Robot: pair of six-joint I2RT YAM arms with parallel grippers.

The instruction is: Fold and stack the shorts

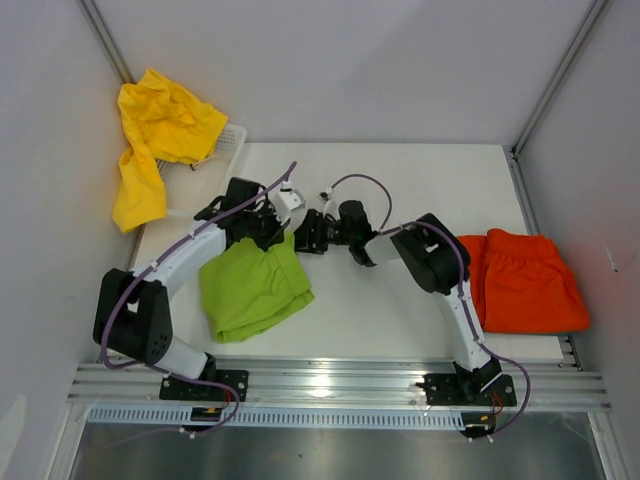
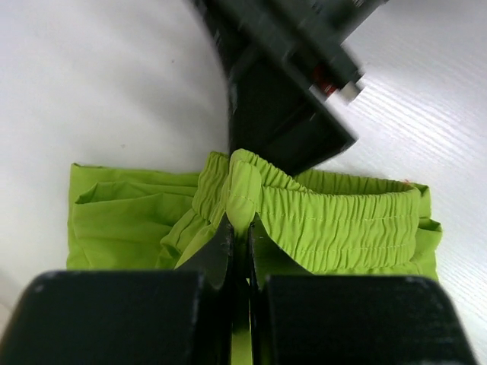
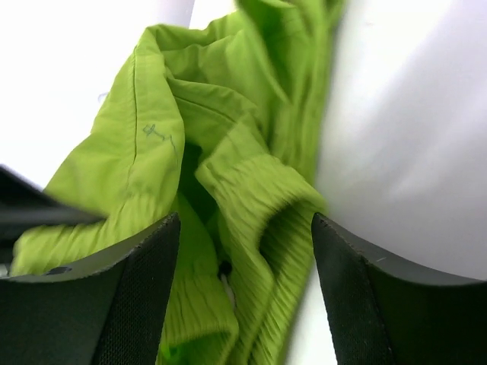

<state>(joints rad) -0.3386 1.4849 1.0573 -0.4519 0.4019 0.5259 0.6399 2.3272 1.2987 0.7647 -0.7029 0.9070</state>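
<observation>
Lime green shorts (image 1: 252,285) lie crumpled left of middle on the white table (image 1: 400,320), top edge hidden under both arms from overhead, so can't really make out fingertips there. Up close though: left gripper (image 2: 240,237) is pinched tight on the ribbed elastic waistband, right gripper (image 3: 245,258) is spread wide with bunched waistband sitting in the gap between its fingers. Orange-red shorts (image 1: 525,282) lie flat at far right. Yellow shorts (image 1: 155,135) drape over a white basket (image 1: 235,137), hiding most of it.
</observation>
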